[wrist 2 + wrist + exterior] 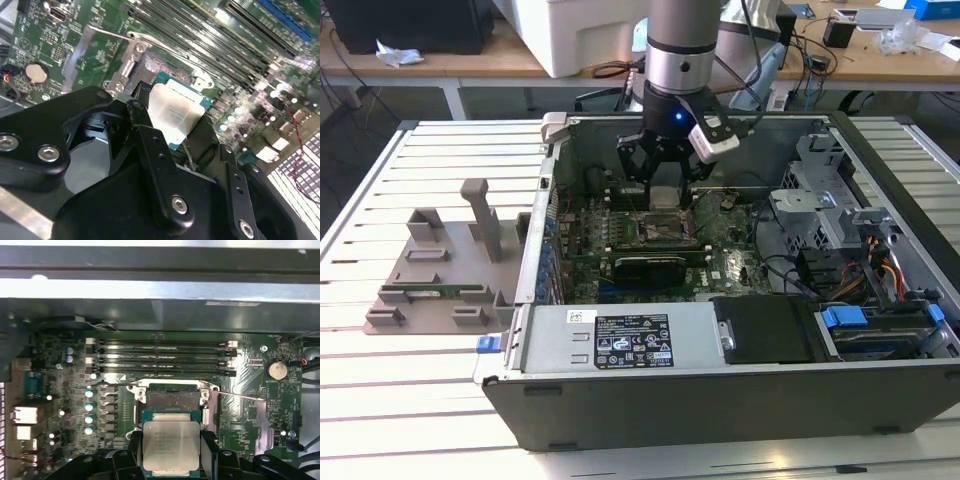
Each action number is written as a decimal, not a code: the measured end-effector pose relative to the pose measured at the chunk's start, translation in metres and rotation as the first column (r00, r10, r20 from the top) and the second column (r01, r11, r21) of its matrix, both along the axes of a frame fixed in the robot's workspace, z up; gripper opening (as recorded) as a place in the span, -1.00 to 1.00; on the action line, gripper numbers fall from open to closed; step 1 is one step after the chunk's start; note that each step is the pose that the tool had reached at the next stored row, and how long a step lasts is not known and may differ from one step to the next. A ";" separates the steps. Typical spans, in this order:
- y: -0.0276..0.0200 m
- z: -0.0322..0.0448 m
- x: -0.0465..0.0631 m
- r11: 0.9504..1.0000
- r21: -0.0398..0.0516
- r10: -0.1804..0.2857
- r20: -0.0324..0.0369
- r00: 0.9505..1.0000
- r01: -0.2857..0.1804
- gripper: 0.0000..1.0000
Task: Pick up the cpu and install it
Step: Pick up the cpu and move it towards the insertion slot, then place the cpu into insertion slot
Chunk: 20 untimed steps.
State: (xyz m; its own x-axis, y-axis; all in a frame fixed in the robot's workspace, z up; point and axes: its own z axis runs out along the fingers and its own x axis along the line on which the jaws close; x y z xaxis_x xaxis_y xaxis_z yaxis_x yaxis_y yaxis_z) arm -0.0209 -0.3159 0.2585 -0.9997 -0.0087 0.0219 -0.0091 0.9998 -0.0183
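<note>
One cpu (171,446), silver top up with a thin green rim, is pinched between the fingers of the gripper (665,195), which grip two of its opposite edges. It hangs just over the socket (172,399) and, as far as I can judge, is not yet touching it. In the first wrist view its edges run square with the socket frame, so the way down looks straight and short. The socket's metal flap (92,52) and thin lever (240,396) stand swung aside, leaving the bed bare. Memory slots (162,357) run close along one side. Around them spreads the green board (730,265), deep inside the computer case (720,400) on a slatted table (410,400), with the case walls near the arm.
</note>
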 end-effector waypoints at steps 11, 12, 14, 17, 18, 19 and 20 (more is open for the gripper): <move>0.0000 -0.0036 0.005 1.000 -0.004 0.000 0.000 1.000 0.000 0.09; 0.0000 -0.0036 0.005 1.000 -0.004 0.000 0.000 1.000 0.000 0.09; 0.0000 -0.0036 0.005 1.000 -0.004 0.000 0.000 1.000 0.000 0.09; 0.0000 -0.0036 0.005 1.000 -0.004 0.000 0.000 1.000 0.000 0.09; 0.0000 -0.0036 0.005 1.000 -0.004 -0.001 0.000 1.000 0.001 0.09; 0.0000 -0.0036 0.005 1.000 -0.004 -0.013 0.000 1.000 0.013 0.09; 0.0000 -0.0036 0.005 1.000 -0.004 -0.024 0.000 1.000 0.024 0.09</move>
